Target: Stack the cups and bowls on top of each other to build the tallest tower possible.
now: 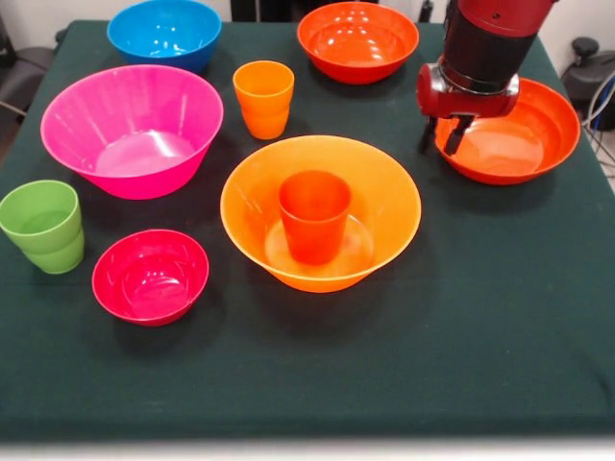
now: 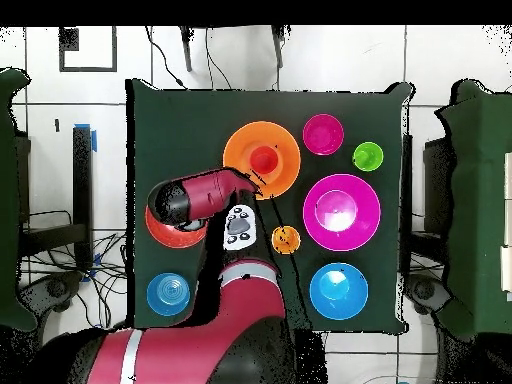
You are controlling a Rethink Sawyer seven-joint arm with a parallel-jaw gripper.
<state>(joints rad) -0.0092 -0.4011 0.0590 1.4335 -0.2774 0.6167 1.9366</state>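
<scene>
Poised over the left rim of a shallow glossy red-orange plastic bowl [image 1: 514, 144] at the far right of the front view, the pincer [image 1: 443, 137] hangs from the red and black arm [image 1: 485, 48] with its two dark fingers [image 1: 455, 135] pointing down and a narrow gap between them, released and grasping nothing; the tips sit just at that bowl's rim, and whether they touch it cannot be told; from overhead the arm's wrist [image 2: 195, 197] covers most of this bowl, leaving only a red-orange crescent [image 2: 160, 231].

Near the middle of the dark green cloth-covered worktop [image 1: 500, 327] stands the widest glossy orange plastic bowl [image 1: 380, 197], and upright inside it, on its floor, a small tapered red-orange plastic cup [image 1: 314, 216]; the overhead view shows the same pair, cup [image 2: 263, 159] centred in bowl [image 2: 240, 145]; just behind it in the front view, apart from it, stands a small orange plastic cup [image 1: 263, 98], upright and alone.

To the left sits a wide glossy pink plastic bowl [image 1: 132, 130]; behind that, at the far edge, a blue plastic bowl [image 1: 164, 34]; a second red-orange plastic bowl [image 1: 357, 40] lies at the far edge right of centre; near the front left are a small crimson plastic bowl [image 1: 150, 276] and, just beside it at the worktop's left edge, a light green plastic cup [image 1: 42, 226], upright; all of these rest open side up, each apart from the others.
</scene>
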